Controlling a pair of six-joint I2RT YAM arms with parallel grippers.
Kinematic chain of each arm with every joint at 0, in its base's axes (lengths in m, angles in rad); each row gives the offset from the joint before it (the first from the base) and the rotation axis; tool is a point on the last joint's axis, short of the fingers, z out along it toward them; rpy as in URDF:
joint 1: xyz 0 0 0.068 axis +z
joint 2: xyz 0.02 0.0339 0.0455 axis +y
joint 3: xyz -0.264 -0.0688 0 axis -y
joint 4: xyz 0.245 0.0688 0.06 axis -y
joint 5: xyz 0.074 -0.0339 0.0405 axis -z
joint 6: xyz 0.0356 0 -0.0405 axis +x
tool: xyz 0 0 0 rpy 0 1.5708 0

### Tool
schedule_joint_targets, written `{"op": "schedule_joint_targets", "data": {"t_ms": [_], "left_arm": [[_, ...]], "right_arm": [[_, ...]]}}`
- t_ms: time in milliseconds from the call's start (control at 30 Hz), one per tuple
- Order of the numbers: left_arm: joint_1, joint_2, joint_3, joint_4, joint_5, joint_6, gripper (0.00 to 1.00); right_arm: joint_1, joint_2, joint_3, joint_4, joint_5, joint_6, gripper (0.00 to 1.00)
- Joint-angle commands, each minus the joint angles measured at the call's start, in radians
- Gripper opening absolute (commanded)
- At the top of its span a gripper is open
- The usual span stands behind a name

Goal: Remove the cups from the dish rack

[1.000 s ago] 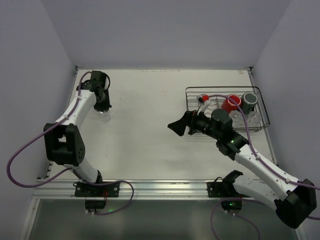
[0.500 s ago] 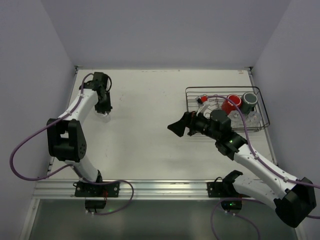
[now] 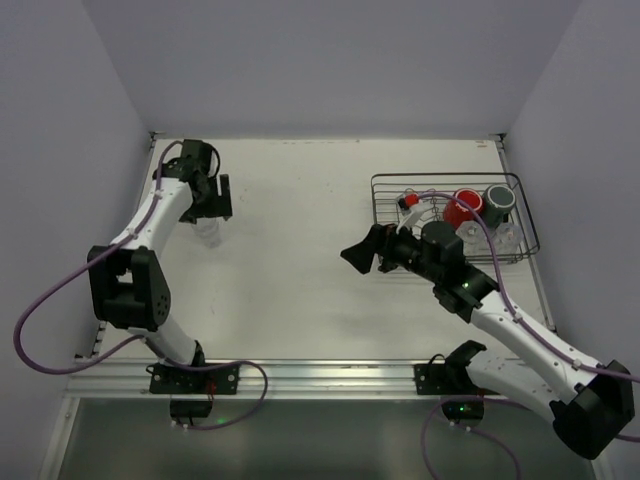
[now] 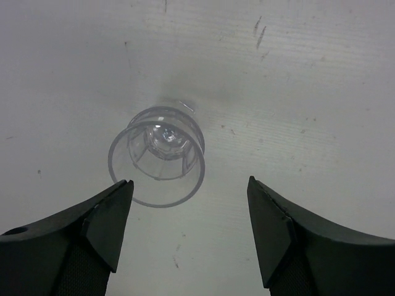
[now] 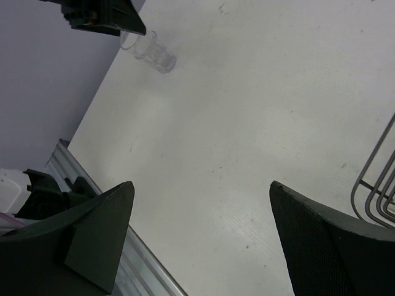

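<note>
Cups in dish rack look light, slick, brittle; pinch across the rim. Both sets of jaws spread wide, empty.

Noted a clear, see-through tumbler and a white table flecked with dark scuffs. Found a grey wire dish rack, one red cup, one dark grey cup, lilac walls.
</note>
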Motion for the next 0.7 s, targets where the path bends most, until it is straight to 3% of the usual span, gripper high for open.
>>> {"op": "schedule_joint_targets", "data": {"t_ms": [0,167,400,467,667], "left_arm": [[-0.008,-0.171,0.06,0.043,0.113,0.006,0.82],[-0.069,-0.411,0.018,0.255,0.267,-0.032,0.91],[-0.226,-0.687,-0.267,0.471,0.44,-0.072,0.94],[-0.228,-0.75,-0.384,0.516,0.482,-0.075,0.94],[-0.228,-0.928,-0.538,0.556,0.477,-0.023,0.95]], "right_arm": [[0.0,-0.042,0.06,-0.102,0.134,-0.05,0.92],[-0.043,-0.061,0.078,-0.237,0.357,-0.072,0.82],[-0.182,0.065,0.168,-0.355,0.434,-0.13,0.77],[-0.186,0.125,0.228,-0.412,0.461,-0.162,0.77],[-0.184,0.312,0.349,-0.499,0.486,-0.199,0.7]]}}
